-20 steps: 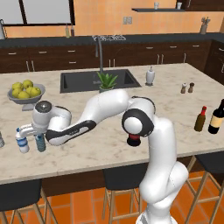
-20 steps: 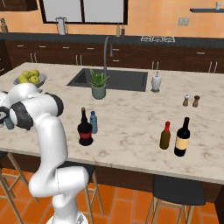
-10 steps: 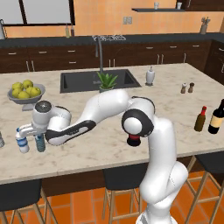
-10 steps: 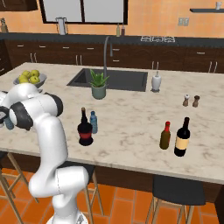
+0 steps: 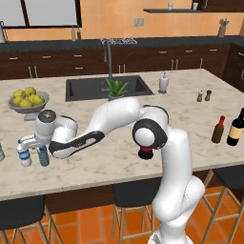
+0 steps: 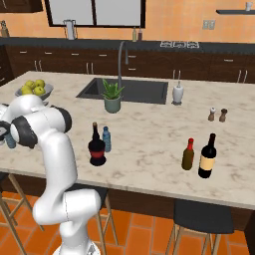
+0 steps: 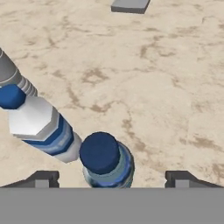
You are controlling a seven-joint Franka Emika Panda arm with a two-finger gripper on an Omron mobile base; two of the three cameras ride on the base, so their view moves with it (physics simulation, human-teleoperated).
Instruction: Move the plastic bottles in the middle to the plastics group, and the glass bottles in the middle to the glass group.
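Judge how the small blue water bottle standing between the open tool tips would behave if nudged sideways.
The blue water bottle looks slim and upright, so it would probably tip easily. Being round, it would likely roll once down. It stands close to the white-labelled bottle, so a nudge might knock that too.

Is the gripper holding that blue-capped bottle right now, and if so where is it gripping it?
Nothing is held. The gripper is open, its fingertips wide apart on either side of the small blue water bottle, not touching it.

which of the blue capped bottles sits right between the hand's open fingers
The slim translucent-blue bottle, directly under the hand between its spread fingertips. The white-labelled bottle stands beside it, outside the fingers, and the other blue bottle stands mid-counter by the dark bottle.
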